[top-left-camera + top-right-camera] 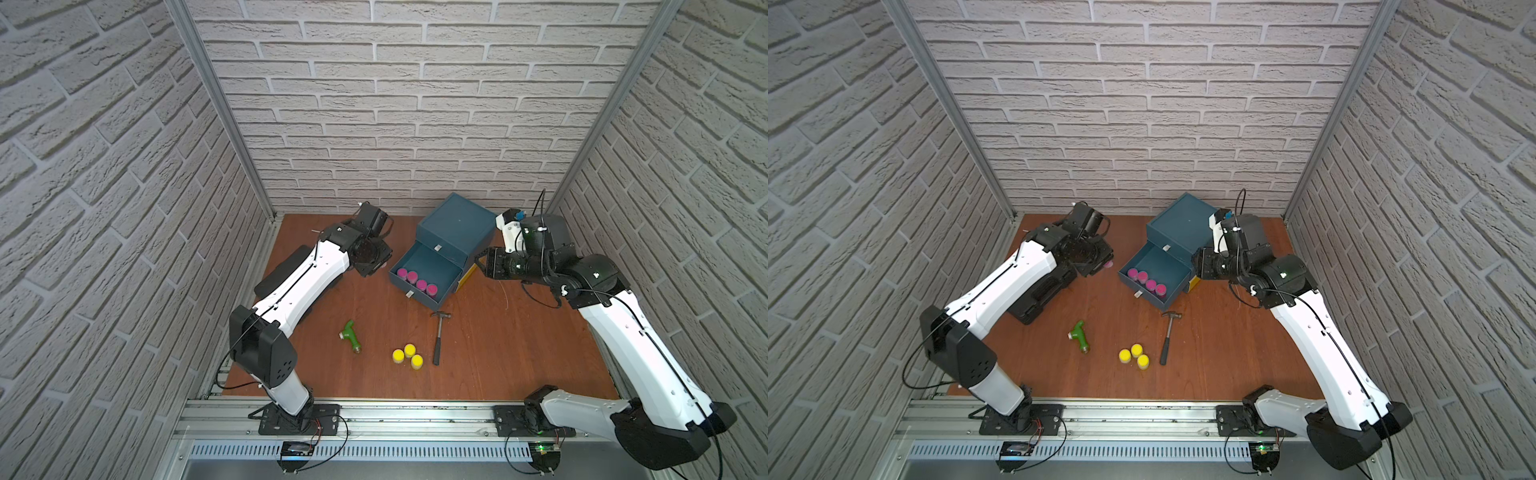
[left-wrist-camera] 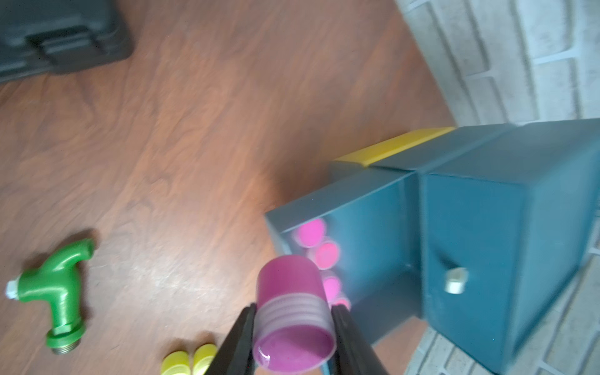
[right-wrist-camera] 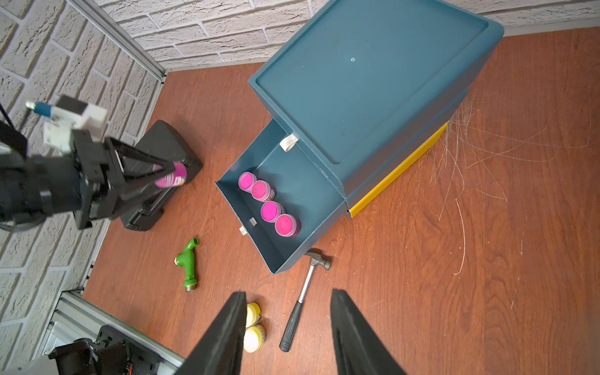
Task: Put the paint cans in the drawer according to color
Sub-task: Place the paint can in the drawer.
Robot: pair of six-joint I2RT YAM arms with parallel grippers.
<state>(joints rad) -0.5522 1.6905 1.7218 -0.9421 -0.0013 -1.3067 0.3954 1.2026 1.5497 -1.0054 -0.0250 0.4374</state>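
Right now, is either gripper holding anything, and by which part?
The left gripper holds a pink paint can, pinched across its ribbed side. The right gripper is open and holds nothing.

Bright, even — L-wrist view blurry

1. The left arm, white links with black joints, stretches forward from its base, with the elbow raised and the wrist bent down.
2. The left end effector has its black tapered fingers pressed on the ribbed sides of a small magenta-pink cylindrical paint pot. The pot lies sideways between the tips and off the surface.
3. The right arm rises from its base, its forearm reaching forward and its wrist folded inward toward the left arm.
4. The right end effector hangs in the air, its two black fingers parted with nothing gripped between them.
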